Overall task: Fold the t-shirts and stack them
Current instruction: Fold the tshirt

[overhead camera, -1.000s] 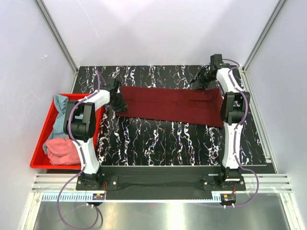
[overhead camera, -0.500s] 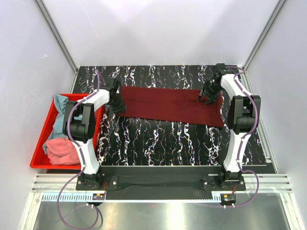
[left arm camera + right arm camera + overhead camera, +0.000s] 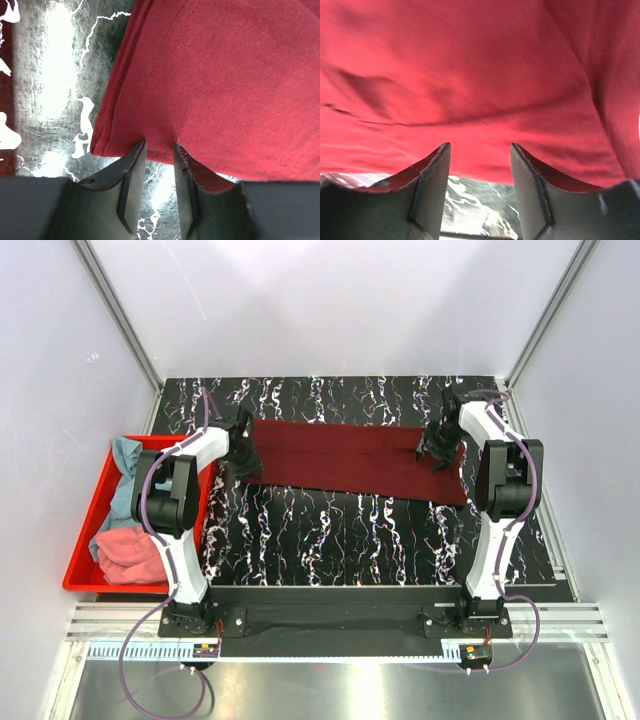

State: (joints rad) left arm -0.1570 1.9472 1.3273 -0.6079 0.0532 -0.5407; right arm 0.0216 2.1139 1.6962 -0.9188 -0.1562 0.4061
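Dark maroon cotton t-shirt [image 3: 350, 462], soft knit, folded into long flat strip across black white-veined marble-look table [image 3: 330, 530]. Dusty teal shirt [image 3: 124, 468] and coral pink shirt [image 3: 130, 552] crumpled in red plastic bin [image 3: 78, 558].

Left gripper [image 3: 157, 150] low at strip's left end, narrow gap straddling stitched hem; grip cannot be told. Right gripper [image 3: 480, 150] tipped down over right end, jaws spread, holding nothing.

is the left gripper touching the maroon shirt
Touching. In the left wrist view the left gripper has its fingers slightly apart on the maroon t-shirt at its folded edge.
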